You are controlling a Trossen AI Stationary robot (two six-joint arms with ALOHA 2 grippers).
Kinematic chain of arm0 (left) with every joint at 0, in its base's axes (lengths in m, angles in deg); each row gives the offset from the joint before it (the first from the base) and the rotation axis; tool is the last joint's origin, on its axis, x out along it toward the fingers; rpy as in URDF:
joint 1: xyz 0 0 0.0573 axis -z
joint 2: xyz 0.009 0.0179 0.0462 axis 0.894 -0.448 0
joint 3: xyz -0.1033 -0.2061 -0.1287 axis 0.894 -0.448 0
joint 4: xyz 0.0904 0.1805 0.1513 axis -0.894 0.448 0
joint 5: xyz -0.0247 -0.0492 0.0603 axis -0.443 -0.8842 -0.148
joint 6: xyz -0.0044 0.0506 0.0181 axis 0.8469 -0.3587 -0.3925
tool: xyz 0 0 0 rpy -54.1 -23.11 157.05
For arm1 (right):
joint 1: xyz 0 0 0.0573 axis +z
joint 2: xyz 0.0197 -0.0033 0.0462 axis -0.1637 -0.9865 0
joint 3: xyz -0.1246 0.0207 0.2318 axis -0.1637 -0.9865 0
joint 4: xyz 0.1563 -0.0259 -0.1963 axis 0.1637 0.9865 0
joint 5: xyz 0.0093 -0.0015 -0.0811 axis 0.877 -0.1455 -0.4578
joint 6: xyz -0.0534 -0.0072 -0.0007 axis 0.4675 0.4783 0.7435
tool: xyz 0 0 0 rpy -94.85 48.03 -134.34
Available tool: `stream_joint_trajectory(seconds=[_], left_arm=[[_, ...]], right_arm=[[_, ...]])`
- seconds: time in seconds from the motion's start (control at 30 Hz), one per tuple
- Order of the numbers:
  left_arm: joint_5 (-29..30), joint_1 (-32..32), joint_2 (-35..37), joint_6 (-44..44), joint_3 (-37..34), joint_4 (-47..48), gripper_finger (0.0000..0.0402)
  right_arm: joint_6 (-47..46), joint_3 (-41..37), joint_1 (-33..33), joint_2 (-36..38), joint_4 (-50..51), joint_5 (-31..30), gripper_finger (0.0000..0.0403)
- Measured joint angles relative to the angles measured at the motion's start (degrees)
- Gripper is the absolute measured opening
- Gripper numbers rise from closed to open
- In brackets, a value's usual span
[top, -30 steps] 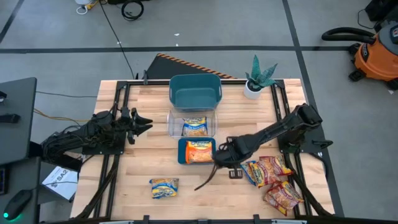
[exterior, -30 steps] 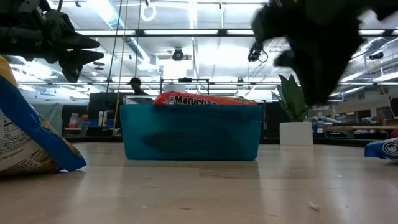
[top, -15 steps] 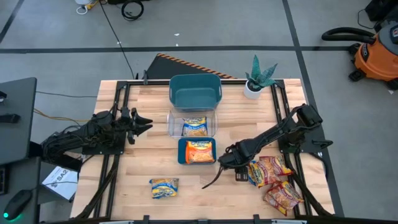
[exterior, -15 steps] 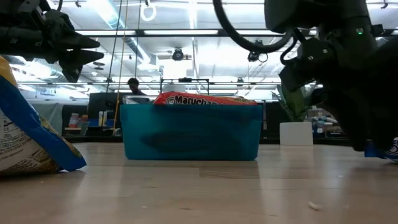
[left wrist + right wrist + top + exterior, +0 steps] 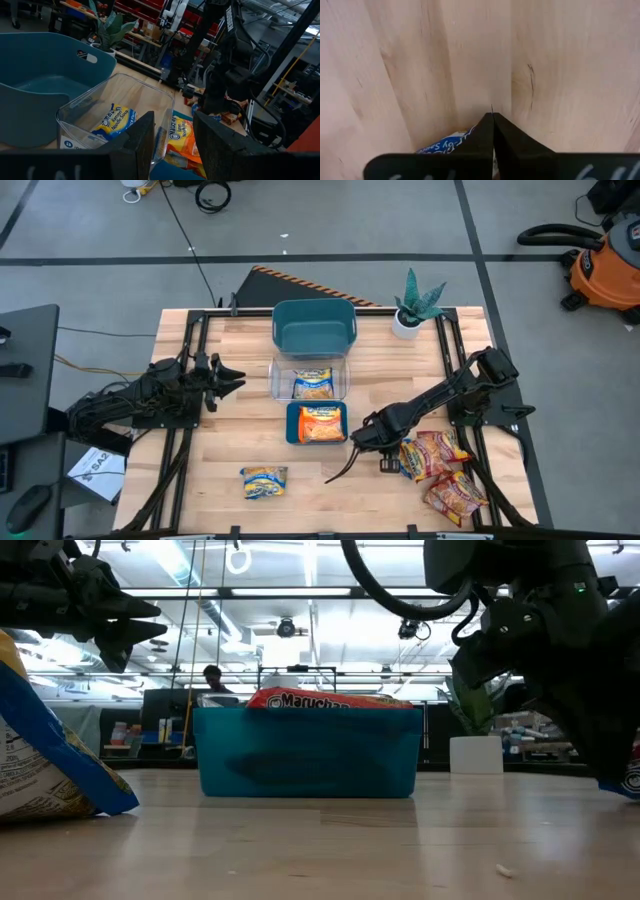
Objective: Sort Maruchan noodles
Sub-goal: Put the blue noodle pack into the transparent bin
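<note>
Several Maruchan packets show in the high view. A yellow-with-blue one (image 5: 313,383) lies in the clear bin (image 5: 277,380). An orange one (image 5: 322,425) lies in the small teal bin (image 5: 291,423). Another yellow-with-blue one (image 5: 264,480) lies flat near the table's near edge. A pile of a yellow-with-blue packet (image 5: 410,459) and dark red ones (image 5: 441,447) (image 5: 455,495) lies at the right. My right gripper (image 5: 384,461) is shut, low at the pile's left edge. My left gripper (image 5: 236,378) hovers open, left of the clear bin. My right gripper's shut fingers (image 5: 506,142) point down at the wood, right beside the edge of the yellow-with-blue packet (image 5: 445,145) of the pile. I cannot tell whether they touch that packet or the table.
A large teal bin (image 5: 315,308) stands at the far middle, and a potted plant (image 5: 412,308) at the far right corner. Bare wood lies between the lone near packet and the pile. In the low view the small teal bin (image 5: 305,755) stands mid-table under its orange packet (image 5: 330,698).
My right gripper has moved from beside the small teal bin toward the table's right and near edge and down, reaching the left edge of the packet pile. The packets and my left arm have stayed where they were.
</note>
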Motion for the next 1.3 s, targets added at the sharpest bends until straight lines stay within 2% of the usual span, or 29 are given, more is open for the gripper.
stream_joint_trajectory(seconds=[0.13,0.23,0.57,0.77,1.03,1.3], left_arm=[[0.0,0.0,0.0,0.0,0.0,0.0,0.0142],[0.0,0.0,0.0,0.0,0.0,0.0,0.0142],[0.0,0.0,0.0,0.0,0.0,0.0,0.0142],[0.0,0.0,0.0,0.0,0.0,0.0,0.0142],[0.0,0.0,0.0,0.0,0.0,0.0,0.0142],[0.0,0.0,0.0,0.0,0.0,0.0,0.0142]], right_arm=[[1.8,1.0,-0.1,0.0,0.9,0.0,0.0008],[5.0,4.7,-0.6,0.0,2.7,-1.4,0.0005],[8.1,23.5,-1.2,0.0,18.4,-16.8,0.0003],[9.4,31.6,-1.0,0.0,24.5,-26.7,0.0003],[18.8,40.7,-4.0,0.0,28.0,-33.7,0.0003],[31.6,50.4,-8.1,0.0,25.2,-43.3,0.0004]])
